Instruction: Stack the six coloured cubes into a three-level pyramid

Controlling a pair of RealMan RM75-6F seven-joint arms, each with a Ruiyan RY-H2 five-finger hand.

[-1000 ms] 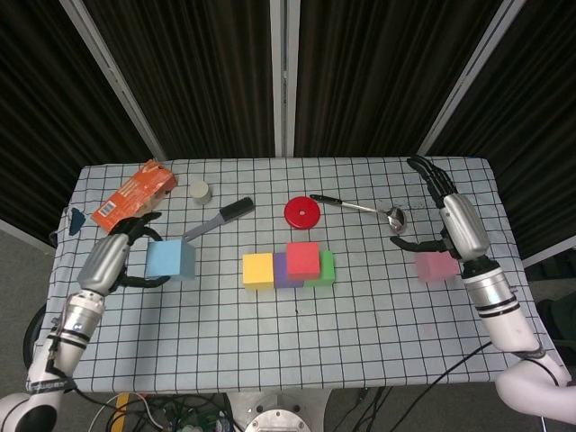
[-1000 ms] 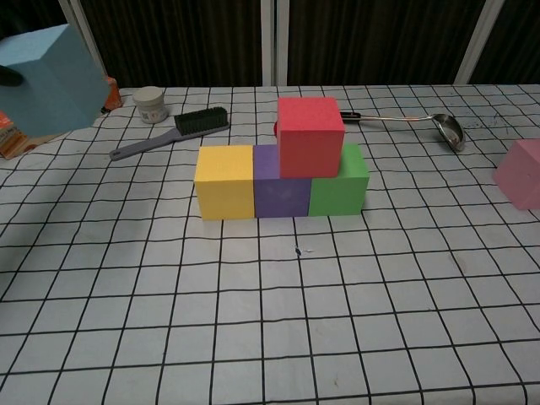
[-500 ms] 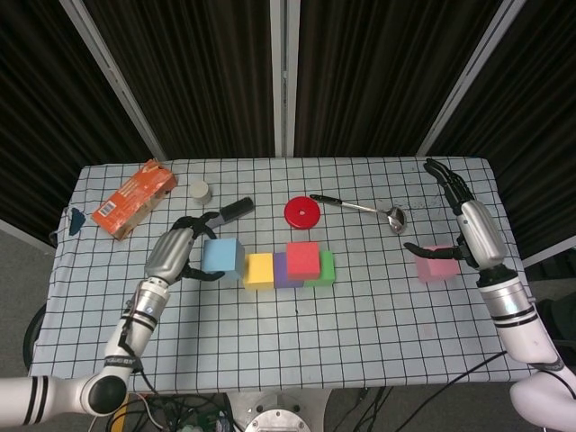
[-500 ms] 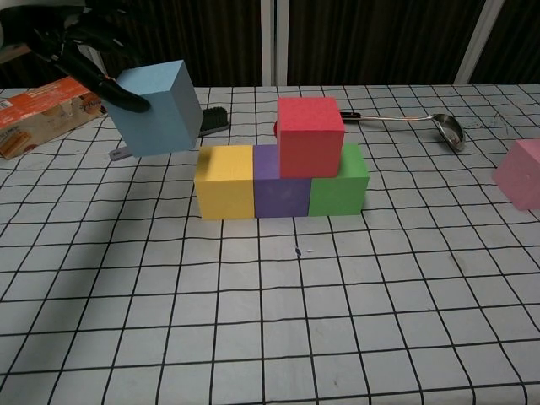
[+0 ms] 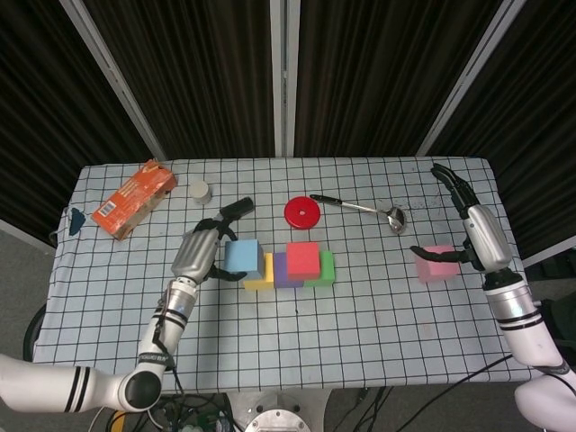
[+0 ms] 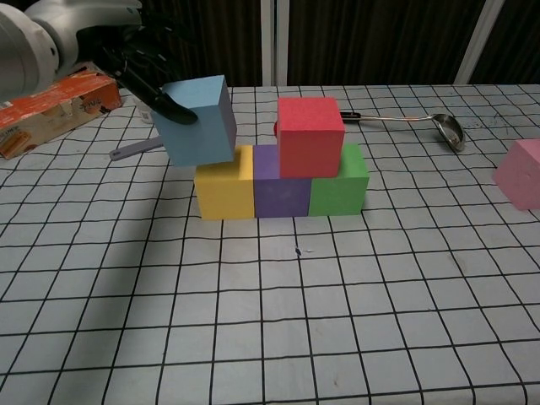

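My left hand (image 5: 200, 250) (image 6: 139, 63) holds a light blue cube (image 5: 245, 256) (image 6: 201, 121), tilted, in the air just above the left part of the yellow cube (image 5: 256, 283) (image 6: 224, 187). Yellow, purple (image 5: 281, 270) (image 6: 281, 196) and green (image 5: 326, 268) (image 6: 339, 184) cubes form a row on the table. A red cube (image 5: 303, 259) (image 6: 310, 135) sits on top, over the purple and green ones. A pink cube (image 5: 437, 263) (image 6: 521, 173) rests on the table at the right. My right hand (image 5: 481, 236) hangs in the air well above the table, fingers spread.
At the back left lie an orange carton (image 5: 135, 196) (image 6: 51, 110), a small white jar (image 5: 200, 190) and a brush (image 5: 236, 209). A red disc (image 5: 302, 212) and a metal ladle (image 5: 360, 208) (image 6: 405, 121) lie behind the cubes.
My left hand has carried the blue cube rightwards from the table's left side to above the yellow cube. The right hand has drawn slightly right; the pink cube stays at the right.
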